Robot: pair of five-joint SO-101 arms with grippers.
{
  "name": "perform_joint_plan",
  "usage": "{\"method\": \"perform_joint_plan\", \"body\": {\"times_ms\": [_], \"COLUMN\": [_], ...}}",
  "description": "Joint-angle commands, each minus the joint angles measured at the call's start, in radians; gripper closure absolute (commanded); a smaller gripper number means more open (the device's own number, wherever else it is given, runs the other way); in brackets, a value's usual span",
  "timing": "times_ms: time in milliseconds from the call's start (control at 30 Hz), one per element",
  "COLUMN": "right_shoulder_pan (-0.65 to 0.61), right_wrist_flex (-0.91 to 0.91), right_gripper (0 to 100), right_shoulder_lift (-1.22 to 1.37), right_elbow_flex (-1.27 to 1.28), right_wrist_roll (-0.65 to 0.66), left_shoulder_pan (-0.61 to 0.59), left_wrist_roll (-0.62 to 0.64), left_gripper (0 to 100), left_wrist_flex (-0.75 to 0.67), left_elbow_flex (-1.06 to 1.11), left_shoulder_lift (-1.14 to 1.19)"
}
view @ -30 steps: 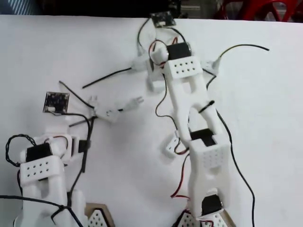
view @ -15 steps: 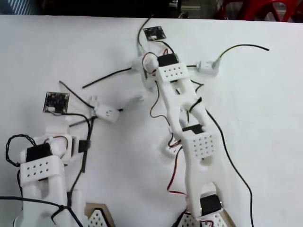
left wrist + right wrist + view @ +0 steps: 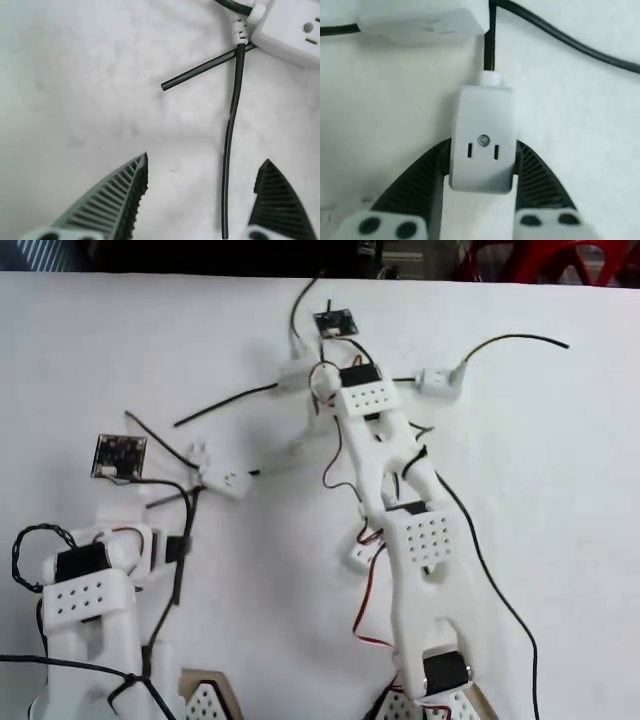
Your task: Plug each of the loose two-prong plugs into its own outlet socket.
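Observation:
My right gripper (image 3: 482, 152) is shut on a white outlet socket (image 3: 482, 120), one finger against each of its sides; the face with two slots and a screw looks at the camera. A second socket (image 3: 422, 20) lies just past it beside a black cable (image 3: 560, 37). In the high view the right arm (image 3: 385, 440) stretches to the table's far middle, next to a socket (image 3: 293, 373). My left gripper (image 3: 205, 185) stands open over bare table, with a socket (image 3: 295, 30) and its black cable (image 3: 232, 125) ahead. That socket (image 3: 228, 480) lies mid-left, a white plug (image 3: 293, 448) near it.
Another white socket (image 3: 437, 381) with a curved black cable (image 3: 520, 337) lies at the far right. A short loose cable (image 3: 225, 405) lies left of the right arm. The table's right edge is bare white surface.
The right arm has swung to the left and drawn its wrist back a little from the far edge. The left arm has kept still.

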Motion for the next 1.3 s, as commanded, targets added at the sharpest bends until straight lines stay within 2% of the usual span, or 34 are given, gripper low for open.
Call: {"method": "perform_joint_plan", "body": {"times_ms": [0,167,333,700,833,933,1133,1267], "right_shoulder_pan": [0.018,0.015,0.01,-0.031,-0.056,-0.102,-0.259,-0.367], "right_wrist_flex": [0.073,0.197,0.303,0.538,0.539,0.539,0.509,0.415], "right_gripper": [98.1,98.1,98.1,98.1,98.1,98.1,98.1,98.1], "right_shoulder_lift": [-0.119,-0.219,-0.344,-0.611,-0.753,-0.881,-1.106,-1.162], "right_elbow_flex": [-0.012,-0.012,-0.012,-0.002,0.084,0.203,0.497,0.726], "right_wrist_roll": [0.092,0.152,0.157,0.158,0.169,0.238,0.284,0.381], "left_shoulder_pan": [-0.007,-0.007,-0.007,-0.013,-0.071,-0.12,-0.208,-0.219], "left_wrist_roll": [0.008,0.009,0.009,0.009,0.009,0.008,0.003,0.003], "left_gripper": [66,66,66,66,66,66,66,66], "left_wrist_flex": [-0.021,-0.035,-0.081,-0.066,0.1,0.203,0.35,0.423], "left_elbow_flex": [-0.005,-0.003,0.021,-0.003,-0.15,-0.273,-0.476,-0.56], "left_shoulder_lift": [-0.027,-0.027,-0.027,-0.028,-0.028,-0.028,-0.028,-0.028]}}
